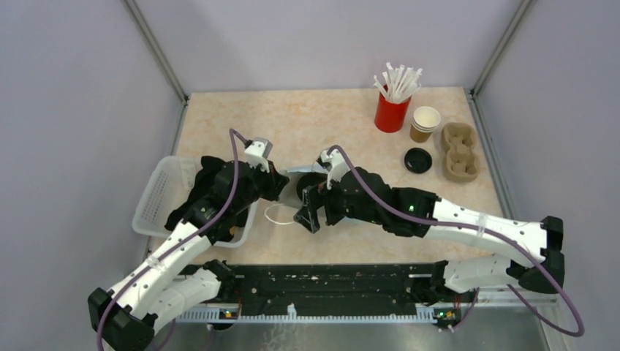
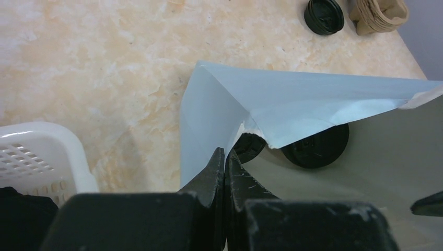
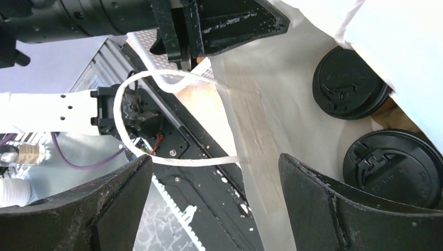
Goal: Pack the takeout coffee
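The left gripper [image 2: 224,166] clamps shut on the pale blue bag [image 2: 313,99], lower centre. The right gripper [image 3: 215,170] gapes wide, empty (lidded cups [image 3: 347,83] inside, right).

Counting now: one pale blue bag [image 2: 292,99], and inside it two lidded cups [image 3: 349,83], black tops side by side. Right of the bag, one stack of loose black lids [image 1: 417,160]; beyond that, one stack of open kraft cups [image 1: 425,121], number in the stack hard to tell. One red cup [image 1: 392,113], packed with white straws [image 1: 398,80], too many to count. One stack of pulp carriers [image 1: 459,151] farther right of the bag. Left of the bag, one white basket [image 1: 157,197].
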Robot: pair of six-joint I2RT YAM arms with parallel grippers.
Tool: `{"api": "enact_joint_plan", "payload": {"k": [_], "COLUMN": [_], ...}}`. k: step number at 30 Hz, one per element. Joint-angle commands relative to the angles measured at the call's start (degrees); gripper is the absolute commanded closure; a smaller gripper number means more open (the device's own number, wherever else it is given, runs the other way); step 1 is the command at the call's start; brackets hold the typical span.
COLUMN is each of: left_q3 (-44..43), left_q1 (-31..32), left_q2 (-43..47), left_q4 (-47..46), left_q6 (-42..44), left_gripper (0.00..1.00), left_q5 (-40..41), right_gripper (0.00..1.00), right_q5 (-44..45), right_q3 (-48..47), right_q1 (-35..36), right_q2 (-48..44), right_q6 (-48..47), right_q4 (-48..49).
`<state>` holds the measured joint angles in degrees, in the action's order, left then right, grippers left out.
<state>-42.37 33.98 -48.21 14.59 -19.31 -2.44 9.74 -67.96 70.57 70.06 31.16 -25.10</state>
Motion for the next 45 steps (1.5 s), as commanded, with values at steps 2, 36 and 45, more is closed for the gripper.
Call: {"api": "enact_joint_plan", "payload": {"k": [2, 36, 45], "left_q3": [-4.8, -8.4, -10.2], "left_q1": [0.1, 0.2, 0.1], "left_q2": [-2.4, -5.3, -6.0], "left_q4": [2.7, -2.6, -0.1], "left_q6": [1.1, 2.9, 2.3], "left_gripper": [1.00, 1.00, 1.00], "left_q5": [1.2, -2.5, -1.1], "right_gripper": [0.12, 0.11, 0.08], "right_q5": [1.8, -8.3, -16.1], "right_q3": [-5.1, -1.9, -8.6], "right_q1": [-0.4, -41.5, -45.5], "right_q2": [-4.7, -7.7, -1.3], "right_q6": [1.5, 1.7, -6.8], "right_q4": [-4.1, -16.2, -17.4]}}
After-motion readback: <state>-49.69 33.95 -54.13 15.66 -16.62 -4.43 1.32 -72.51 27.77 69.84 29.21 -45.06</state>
